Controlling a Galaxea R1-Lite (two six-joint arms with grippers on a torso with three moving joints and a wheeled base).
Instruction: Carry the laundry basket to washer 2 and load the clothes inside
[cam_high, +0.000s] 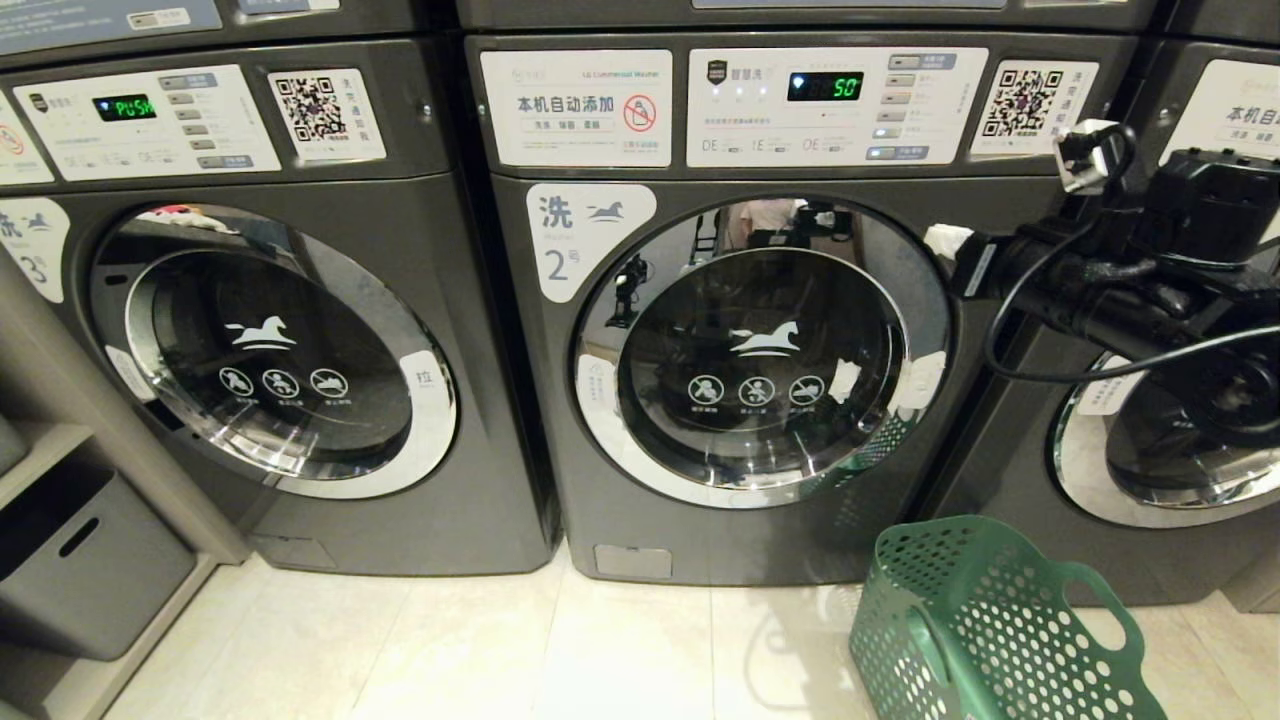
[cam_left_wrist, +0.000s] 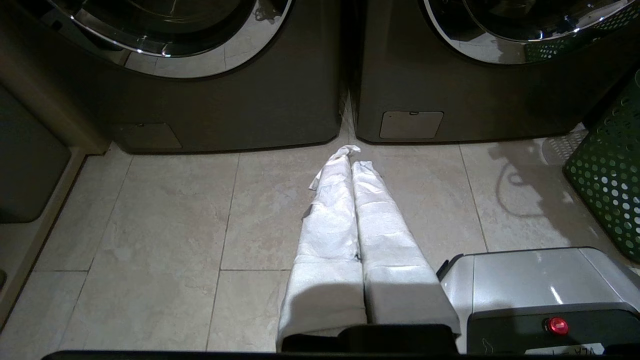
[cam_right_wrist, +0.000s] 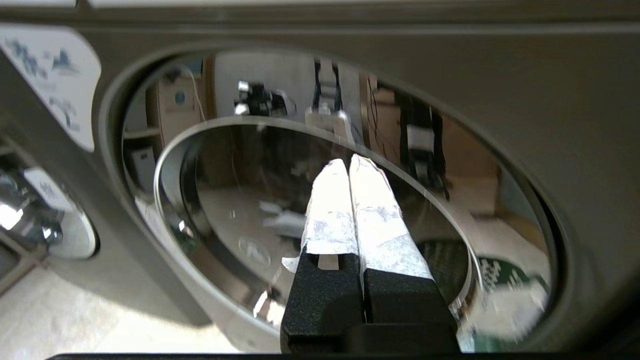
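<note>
Washer 2 (cam_high: 760, 360) stands straight ahead, dark grey, its round chrome-rimmed door closed and a white "2" label (cam_high: 560, 262) at the door's upper left. The green perforated laundry basket (cam_high: 990, 630) sits on the floor by the washer's lower right corner, also at the edge of the left wrist view (cam_left_wrist: 610, 185). The clothes are out of view. My right gripper (cam_high: 945, 240) is raised at the door's upper right rim, shut and empty, its white-wrapped fingers pointing at the glass (cam_right_wrist: 350, 165). My left gripper (cam_left_wrist: 352, 155) hangs low over the floor tiles, shut and empty.
Washer 3 (cam_high: 280, 350) is on the left and a third washer (cam_high: 1170, 450) on the right, partly behind my right arm. A grey bin (cam_high: 90, 570) sits on a low shelf at far left. My silver base (cam_left_wrist: 540, 280) shows beside the left gripper.
</note>
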